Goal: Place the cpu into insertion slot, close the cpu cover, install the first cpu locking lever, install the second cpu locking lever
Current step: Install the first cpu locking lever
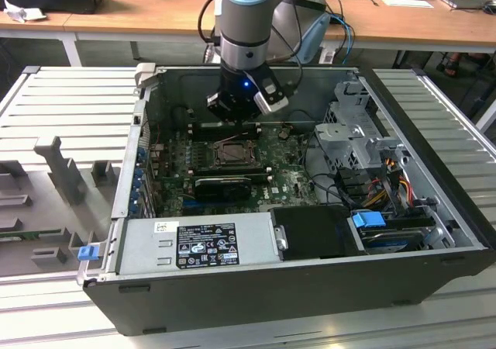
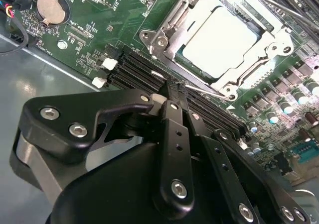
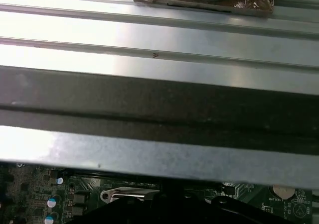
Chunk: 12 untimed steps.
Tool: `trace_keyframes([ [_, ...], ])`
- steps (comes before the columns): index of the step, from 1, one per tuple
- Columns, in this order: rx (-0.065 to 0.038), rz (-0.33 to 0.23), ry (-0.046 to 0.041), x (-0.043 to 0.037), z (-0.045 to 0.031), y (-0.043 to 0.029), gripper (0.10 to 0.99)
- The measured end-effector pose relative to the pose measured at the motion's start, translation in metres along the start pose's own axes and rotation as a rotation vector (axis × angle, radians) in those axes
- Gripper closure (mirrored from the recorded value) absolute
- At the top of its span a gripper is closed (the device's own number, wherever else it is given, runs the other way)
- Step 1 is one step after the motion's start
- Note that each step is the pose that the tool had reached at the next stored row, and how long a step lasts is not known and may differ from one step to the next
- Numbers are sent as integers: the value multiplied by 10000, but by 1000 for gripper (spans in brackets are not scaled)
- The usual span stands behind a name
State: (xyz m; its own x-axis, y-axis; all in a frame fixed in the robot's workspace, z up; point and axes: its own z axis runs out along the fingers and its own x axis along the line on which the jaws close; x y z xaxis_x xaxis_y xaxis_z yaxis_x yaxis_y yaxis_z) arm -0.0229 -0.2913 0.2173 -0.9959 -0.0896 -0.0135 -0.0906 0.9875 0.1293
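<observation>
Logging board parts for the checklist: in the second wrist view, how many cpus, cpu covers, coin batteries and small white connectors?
cpu: 1
cpu cover: 1
coin battery: 1
white connectors: 2
Total: 5

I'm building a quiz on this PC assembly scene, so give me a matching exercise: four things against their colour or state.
Things:
1. cpu
2. cpu cover
3. gripper
4. coin cell battery

Descriptions:
A. round and silvery, on the green board
B. pale metal top, seated in the socket
C. silver frame lying around the chip
D. black, fingers together, beside the socket

Pairs: 1-B, 2-C, 3-D, 4-A
</observation>
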Motion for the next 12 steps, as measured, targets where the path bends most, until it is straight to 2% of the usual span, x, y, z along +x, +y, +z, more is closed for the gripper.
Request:
trace_keyframes([
  [7, -1, -37, 4, -28, 68, -9, 980],
  [12, 4, -55, 8, -28, 89, -12, 980],
])
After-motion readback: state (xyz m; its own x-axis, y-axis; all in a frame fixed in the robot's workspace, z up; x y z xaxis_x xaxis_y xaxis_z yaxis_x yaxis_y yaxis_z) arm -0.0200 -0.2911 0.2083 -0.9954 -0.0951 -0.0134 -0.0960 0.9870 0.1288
